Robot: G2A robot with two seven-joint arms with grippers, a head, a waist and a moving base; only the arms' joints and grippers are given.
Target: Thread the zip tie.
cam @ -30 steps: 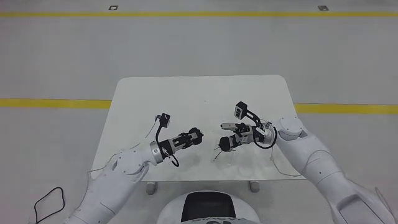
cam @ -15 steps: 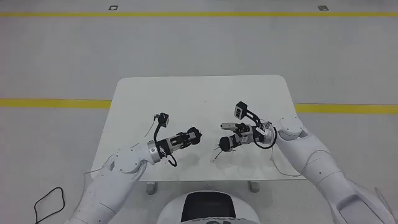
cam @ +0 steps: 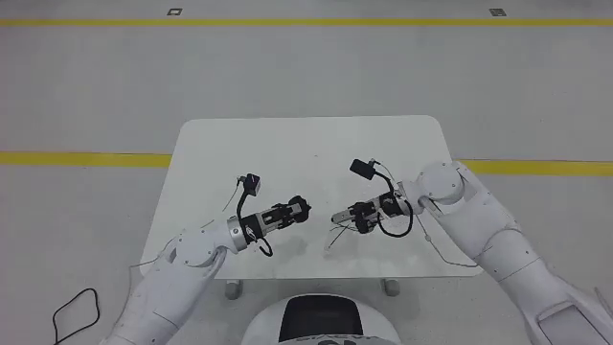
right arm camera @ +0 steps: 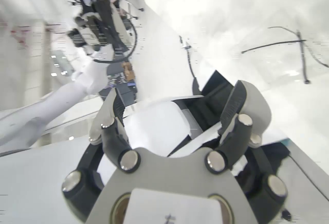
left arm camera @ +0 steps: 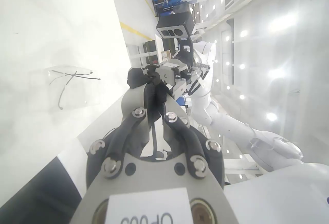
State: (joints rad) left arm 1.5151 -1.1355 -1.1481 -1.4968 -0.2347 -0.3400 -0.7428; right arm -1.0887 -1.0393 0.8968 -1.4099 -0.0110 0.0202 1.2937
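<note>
table (cam: 287, 144): smooth, matt | zip tie (left arm camera: 84, 77): black plastic | bag (left arm camera: 84, 96): clear glossy plastic

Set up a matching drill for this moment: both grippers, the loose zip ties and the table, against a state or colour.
Things:
1. left gripper
2. right gripper
3. loose zip ties
4. table

States:
a. white
b. open
c. shut on a zip tie
d. black, lying crossed on the table

Pairs: 1-c, 2-b, 3-d, 4-a
</note>
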